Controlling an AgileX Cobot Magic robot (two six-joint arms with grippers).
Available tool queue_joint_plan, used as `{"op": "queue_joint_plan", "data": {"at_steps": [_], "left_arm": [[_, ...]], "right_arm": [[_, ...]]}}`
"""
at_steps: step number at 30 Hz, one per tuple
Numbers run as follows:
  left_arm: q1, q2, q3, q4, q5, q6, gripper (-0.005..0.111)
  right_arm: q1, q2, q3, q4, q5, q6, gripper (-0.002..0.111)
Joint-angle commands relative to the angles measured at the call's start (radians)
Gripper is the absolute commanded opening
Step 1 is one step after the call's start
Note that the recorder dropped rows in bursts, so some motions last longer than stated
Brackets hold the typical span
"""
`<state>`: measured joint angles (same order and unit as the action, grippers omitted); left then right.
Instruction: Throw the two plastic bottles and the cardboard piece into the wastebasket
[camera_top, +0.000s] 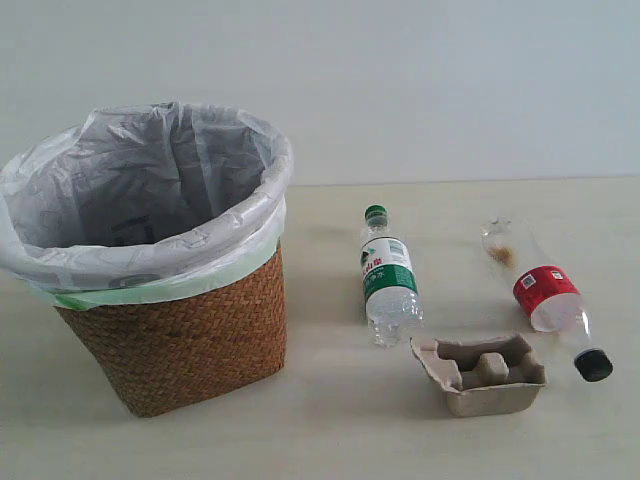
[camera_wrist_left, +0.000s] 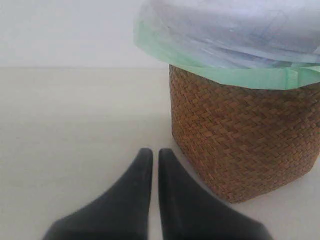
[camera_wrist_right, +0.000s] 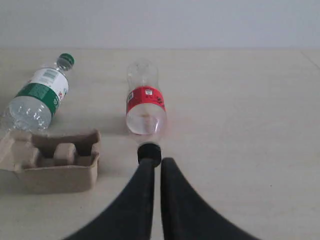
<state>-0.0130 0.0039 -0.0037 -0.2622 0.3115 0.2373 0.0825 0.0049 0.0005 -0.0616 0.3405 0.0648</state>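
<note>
Closest to the exterior camera is the cardboard piece, hollows up, on the pale table. That view shows neither arm.

In the right wrist view, the right gripper has its two dark fingers drawn nearly together, with only a thin slit between them and nothing held. Directly ahead of its tips lies the red-label bottle on its side, with its black cap pointing back at the gripper and sitting well beyond and below the fingertips. They do not touch. The cardboard piece is near the gripper, off to the wastebasket side, apart from the red-label bottle. Beyond the tray lies the green-cap bottle, also on its side, with its cap pointing away from the gripper and its base just beside the tray's far edge. Nothing stands between the gripper and the red-label bottle.

In the left wrist view, the left gripper is likewise narrowed to a slit and holds nothing, well above bare table. The wastebasket stands upright near it, ahead and to one side. The white bag with its green edge is folded over the rim, and the fingertips are clear of the wicker wall.
</note>
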Motion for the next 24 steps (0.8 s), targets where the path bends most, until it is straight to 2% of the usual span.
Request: {"op": "queue_joint_plan", "data": {"at_steps": [1, 7, 16, 24], "left_arm": [[-0.009, -0.004, 0.004, -0.003, -0.005, 0.003, 0.004], [-0.009, -0.004, 0.004, -0.003, -0.005, 0.003, 0.004], [-0.009, -0.004, 0.004, -0.003, -0.005, 0.003, 0.004], [-0.009, -0.004, 0.004, -0.003, -0.005, 0.003, 0.004]], "right_arm": [[-0.003, -0.005, 0.0, -0.005, -0.087, -0.005, 0.002], [-0.003, -0.005, 0.0, -0.01, -0.262, -0.077, 0.002], [-0.003, -0.005, 0.0, -0.008, -0.754, -0.065, 0.002], [-0.003, -0.005, 0.0, -0.005, -1.09, 0.179, 0.002]]}}
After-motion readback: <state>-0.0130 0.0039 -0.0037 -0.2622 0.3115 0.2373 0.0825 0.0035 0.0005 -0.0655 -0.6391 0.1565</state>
